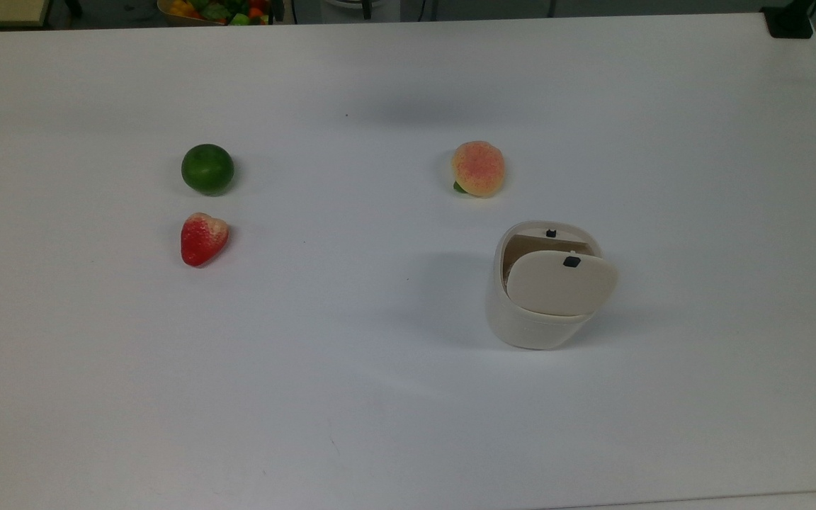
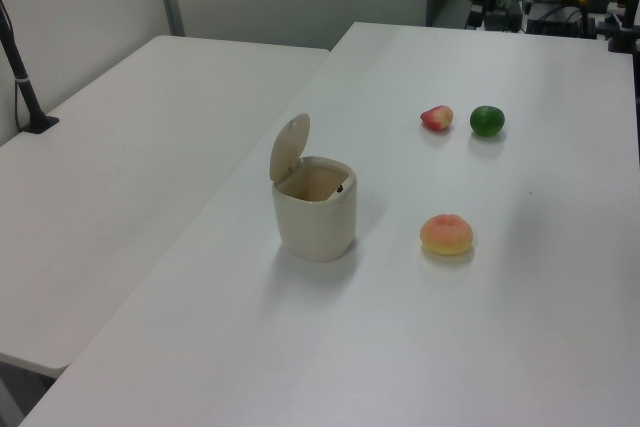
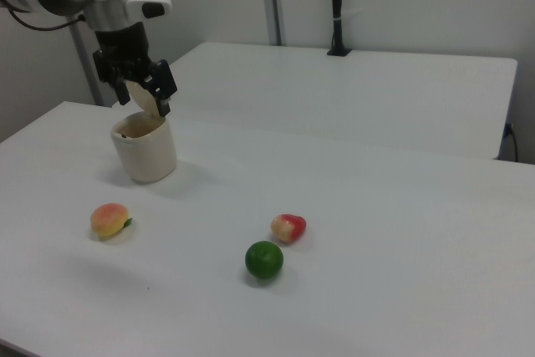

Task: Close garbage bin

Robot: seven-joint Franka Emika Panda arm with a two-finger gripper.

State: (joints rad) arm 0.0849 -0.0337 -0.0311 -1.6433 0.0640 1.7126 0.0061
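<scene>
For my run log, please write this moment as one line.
task: close garbage bin | lid: open, raised | gripper: away from lid | peach, lime, strawberry: on table

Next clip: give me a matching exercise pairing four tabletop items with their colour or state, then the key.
Column one:
1. small cream-white plastic garbage bin
2. round toy lime
3. heart-shaped toy strawberry
4. rounded toy peach

Column two:
A. orange-pink with a green leaf
B. lid raised, inside exposed
C. dark green
D. red with a pale top

Pairs: 1-B, 2-C, 3-D, 4-A
</scene>
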